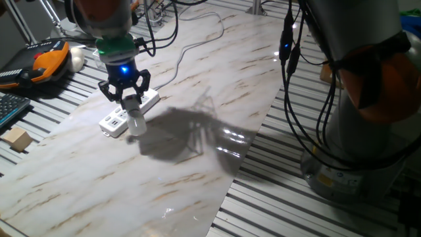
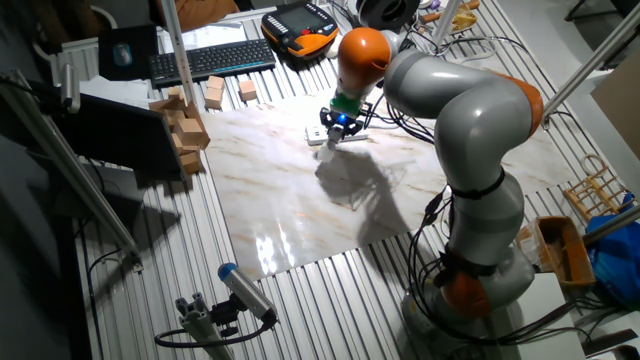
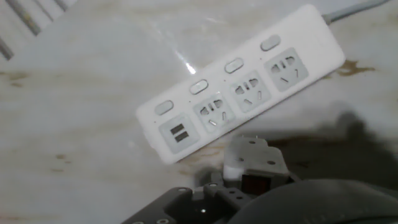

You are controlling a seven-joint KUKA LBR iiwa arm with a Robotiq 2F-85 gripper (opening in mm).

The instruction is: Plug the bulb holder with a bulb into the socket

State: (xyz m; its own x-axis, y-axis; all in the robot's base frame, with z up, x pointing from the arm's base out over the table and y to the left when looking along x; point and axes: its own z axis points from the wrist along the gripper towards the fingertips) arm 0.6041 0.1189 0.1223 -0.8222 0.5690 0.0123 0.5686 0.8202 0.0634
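The socket, a long white power strip [image 1: 150, 100] with several outlets, lies on the marble board; it also shows in the hand view [image 3: 242, 87] and the other fixed view [image 2: 318, 133]. My gripper [image 1: 125, 97] is shut on the white bulb holder [image 1: 131, 103], held low over the strip's near end. The frosted bulb [image 1: 137, 124] hangs from it toward the board. In the hand view the holder [image 3: 255, 158] shows metal prongs and a red switch [image 3: 251, 183], just beside the strip's front edge and apart from it. The gripper [image 2: 337, 126] is small in the other fixed view.
The strip's pale cord [image 1: 191, 45] runs to the back. An orange teach pendant [image 1: 49, 60], a keyboard [image 1: 10, 108] and a wooden block [image 1: 18, 139] lie left of the board. Wooden blocks [image 2: 185, 125] are stacked nearby. The robot base [image 1: 368, 131] and cables stand at the right.
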